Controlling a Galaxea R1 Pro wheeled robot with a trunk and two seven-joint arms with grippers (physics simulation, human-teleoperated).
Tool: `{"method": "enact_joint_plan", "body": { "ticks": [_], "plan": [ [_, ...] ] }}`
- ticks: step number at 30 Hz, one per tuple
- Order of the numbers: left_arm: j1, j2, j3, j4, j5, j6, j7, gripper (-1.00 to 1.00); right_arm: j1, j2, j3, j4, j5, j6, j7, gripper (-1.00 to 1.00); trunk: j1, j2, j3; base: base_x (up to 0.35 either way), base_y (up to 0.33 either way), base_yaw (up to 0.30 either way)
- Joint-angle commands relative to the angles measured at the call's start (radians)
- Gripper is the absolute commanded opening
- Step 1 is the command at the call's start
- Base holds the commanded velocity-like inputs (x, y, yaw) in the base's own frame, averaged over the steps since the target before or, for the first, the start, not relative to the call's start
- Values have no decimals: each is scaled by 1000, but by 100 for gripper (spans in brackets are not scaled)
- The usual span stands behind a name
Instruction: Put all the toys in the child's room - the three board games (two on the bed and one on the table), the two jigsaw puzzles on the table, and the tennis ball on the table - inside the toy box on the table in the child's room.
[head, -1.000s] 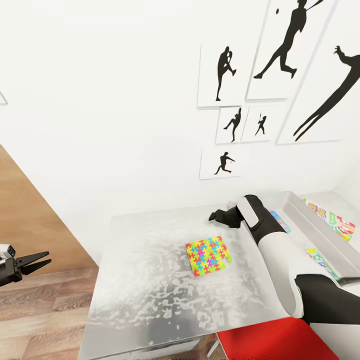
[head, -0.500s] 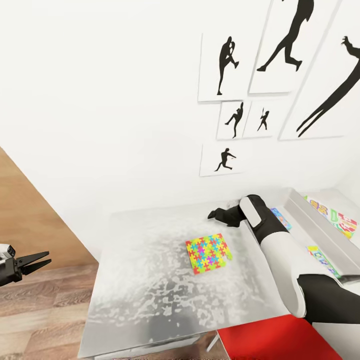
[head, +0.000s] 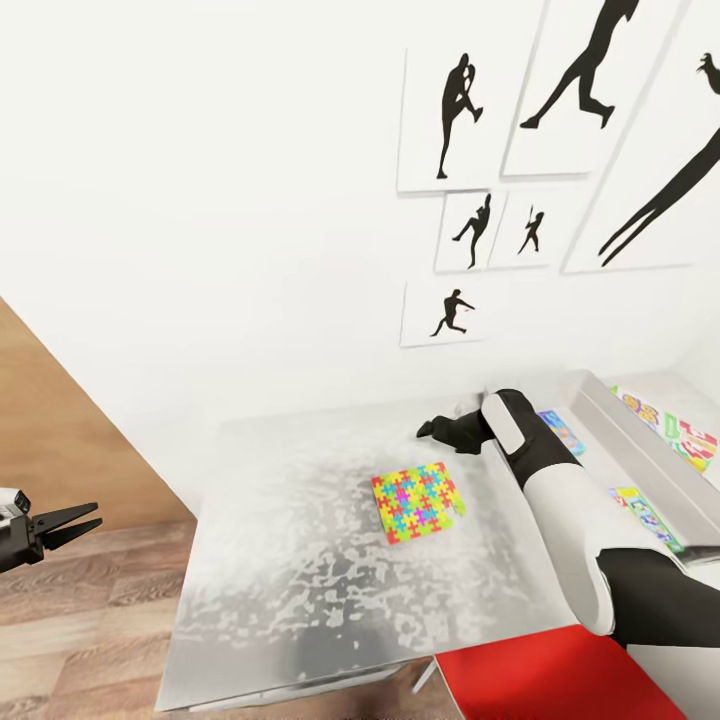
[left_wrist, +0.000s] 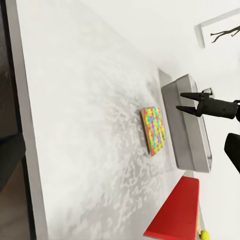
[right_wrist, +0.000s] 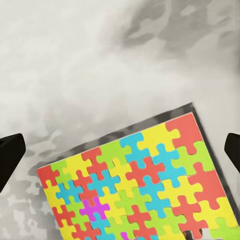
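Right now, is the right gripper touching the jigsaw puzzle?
Apart. In the left wrist view the right gripper hangs open, with bare table between it and the jigsaw puzzle.

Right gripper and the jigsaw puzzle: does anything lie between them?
No. In the right wrist view, bare grey table is all that separates the open right gripper from the jigsaw puzzle below it.

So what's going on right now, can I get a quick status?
Right hand open, empty, above the table beyond the jigsaw puzzle. Left hand open, off the table's edge. Puzzle flat, untouched. Toy box beside it, games inside. Nothing blocking.
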Motion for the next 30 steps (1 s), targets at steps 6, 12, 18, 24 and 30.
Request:
{"method": "enact_joint_plan", "body": {
  "ticks": [6, 12, 18, 24, 30],
  "plan": [
    [-1, 1, 0, 0, -1, 11, -4, 100, -1, -3, 0, -1, -11, 6, -9, 100, 1, -2, -4, 0, 0, 0],
    [-1, 1, 0, 0, -1, 11, -4, 100, 0, -4, 0, -1, -11, 8, -8, 100, 1, -2, -5, 0, 0, 0],
    [-1, 1, 1, 0, -1, 11, -4, 100, 11, -4, 0, -3, -13, 9, -2, 100, 1, -2, -5, 0, 0, 0],
    [-1, 1, 1, 0, -1, 11, -4, 100, 17, -10, 0, -4, -12, 10, 35, 100, 1, -2, -5, 0, 0, 0],
    [-1, 1, 1, 0, -1, 11, -4, 100, 24, -56, 0, -5, -11, 9, 95, 100, 1, -2, -5, 0, 0, 0]
  ]
}}
